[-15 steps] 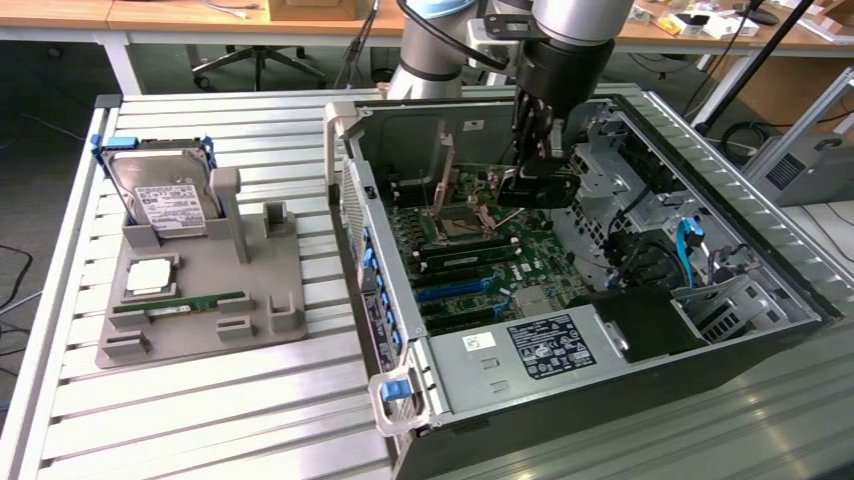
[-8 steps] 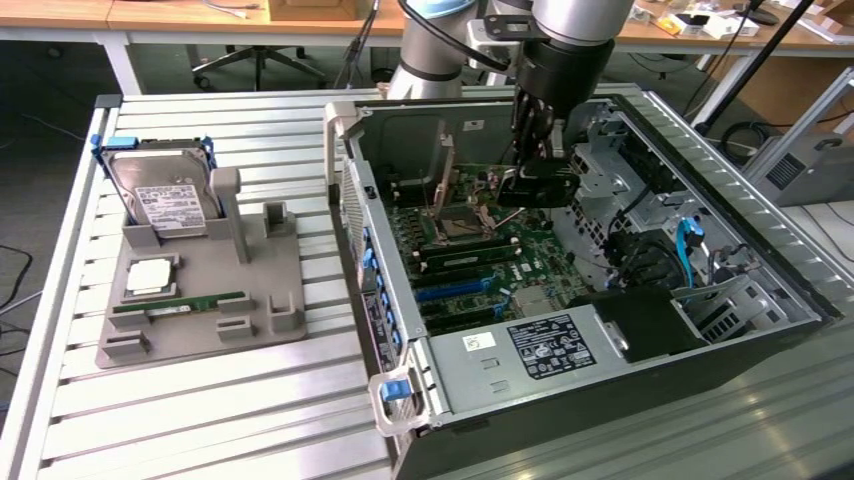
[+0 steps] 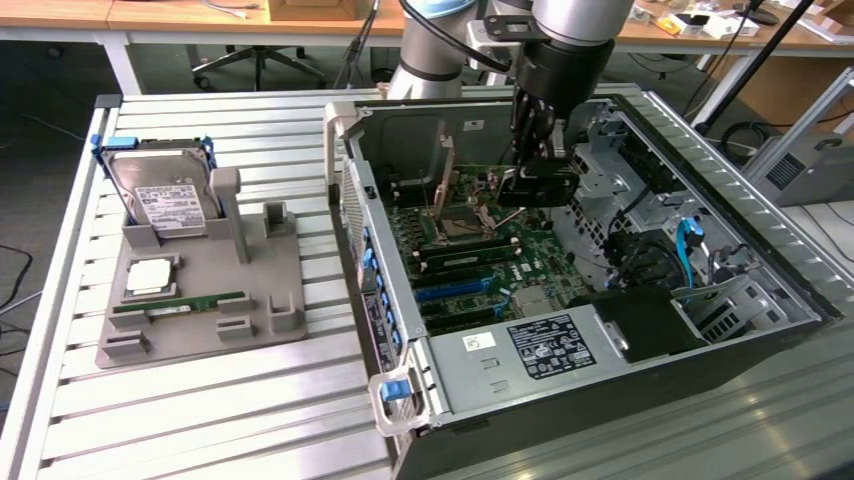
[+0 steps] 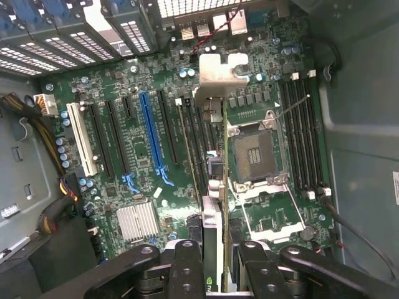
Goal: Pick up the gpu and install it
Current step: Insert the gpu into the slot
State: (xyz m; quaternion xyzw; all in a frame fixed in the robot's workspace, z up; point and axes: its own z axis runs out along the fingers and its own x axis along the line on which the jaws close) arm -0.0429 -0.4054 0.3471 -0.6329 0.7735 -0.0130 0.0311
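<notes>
My gripper (image 4: 215, 265) is shut on the gpu (image 4: 215, 187), a thin card seen edge-on between the two fingers. Its silvery end bracket (image 4: 218, 71) points toward the case's rear wall. The card hangs over the green motherboard (image 4: 143, 93), between the black expansion slots (image 4: 187, 143) and the open CPU socket (image 4: 255, 152). In the exterior view the gripper (image 3: 534, 170) reaches down into the open computer case (image 3: 400, 330) with the dark gpu (image 3: 538, 187) at its tips, above the board.
A blue slot (image 4: 149, 134) and a white slot (image 4: 81, 137) lie on the board beside the black ones. On the slatted table, a grey fixture (image 3: 267, 300) holds a hard drive (image 3: 163, 200) in a blue frame, a CPU (image 3: 150, 278) and a RAM stick (image 3: 180, 302).
</notes>
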